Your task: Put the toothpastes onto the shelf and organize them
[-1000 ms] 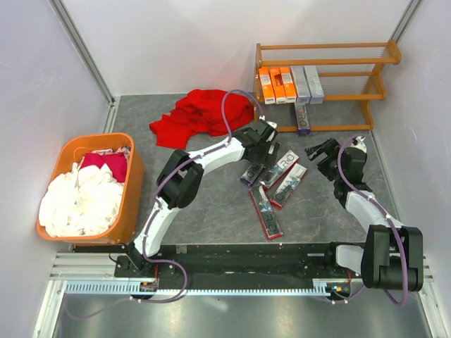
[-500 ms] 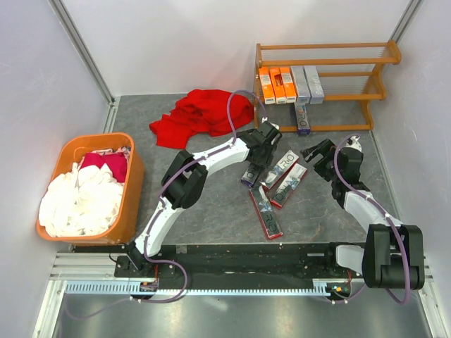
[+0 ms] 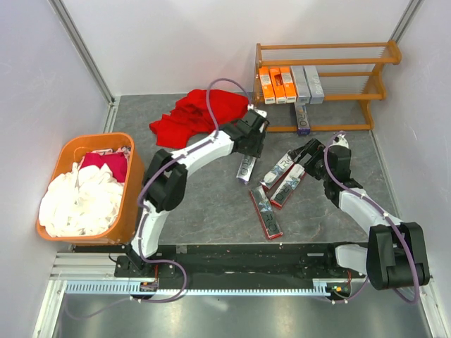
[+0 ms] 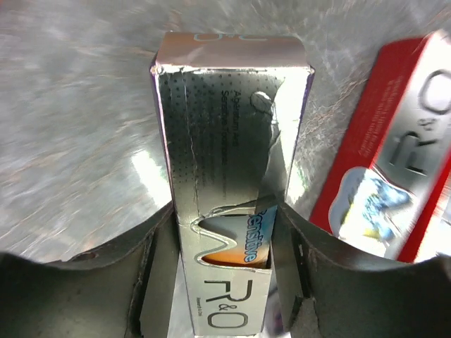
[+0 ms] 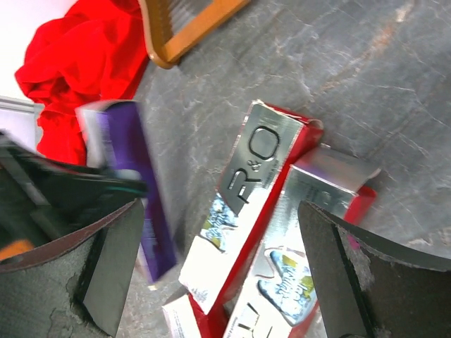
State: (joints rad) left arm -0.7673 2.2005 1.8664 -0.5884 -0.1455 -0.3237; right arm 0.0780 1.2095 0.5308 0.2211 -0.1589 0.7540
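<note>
Silver toothpaste box [image 4: 225, 127] clamped in left gripper [image 4: 224, 211], jaws partly closed, both fingers [image 4: 158, 246] pressed on its long sides; grey surface [image 3: 211, 211] beneath. Red boxes [image 3: 289, 184] just beside. Right gripper [image 3: 303, 160] spread wide, empty, over them. Shelf [image 3: 320, 48] behind, five boxes on middle tier.

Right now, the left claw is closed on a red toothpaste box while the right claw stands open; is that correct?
Not quite: the left claw grips a silver toothpaste box, not a red one, as the left wrist view shows. The right claw does stand open.
</note>
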